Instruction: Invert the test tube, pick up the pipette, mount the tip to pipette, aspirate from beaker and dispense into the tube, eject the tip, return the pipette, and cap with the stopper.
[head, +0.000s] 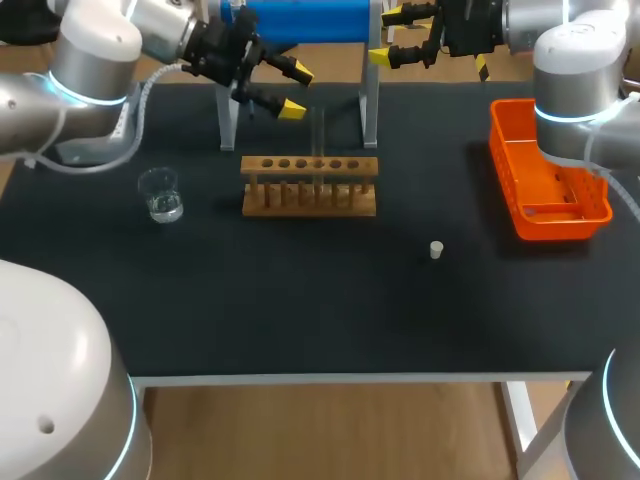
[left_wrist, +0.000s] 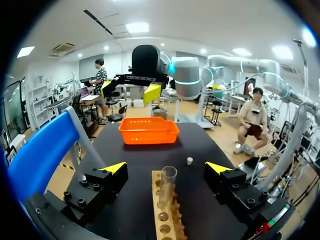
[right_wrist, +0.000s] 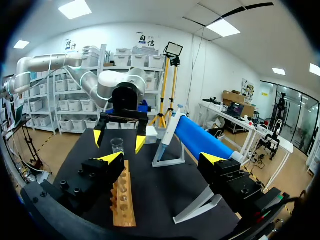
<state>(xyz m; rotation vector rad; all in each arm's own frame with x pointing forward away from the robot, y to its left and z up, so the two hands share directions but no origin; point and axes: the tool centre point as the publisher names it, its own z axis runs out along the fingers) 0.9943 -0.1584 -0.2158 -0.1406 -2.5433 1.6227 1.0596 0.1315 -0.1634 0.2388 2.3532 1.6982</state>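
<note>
Tube (left_wrist: 168, 186) seems mouth-up from the left wrist, faint overhead.

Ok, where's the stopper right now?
Head view: the stopper stands on the table, right of middle, between the wooden rack and the orange basket, nearer the front edge.

The beaker (head: 160, 194) sits left of the rack (head: 309, 186), stopper (head: 436, 249) and basket (head: 503, 165) right.
</note>
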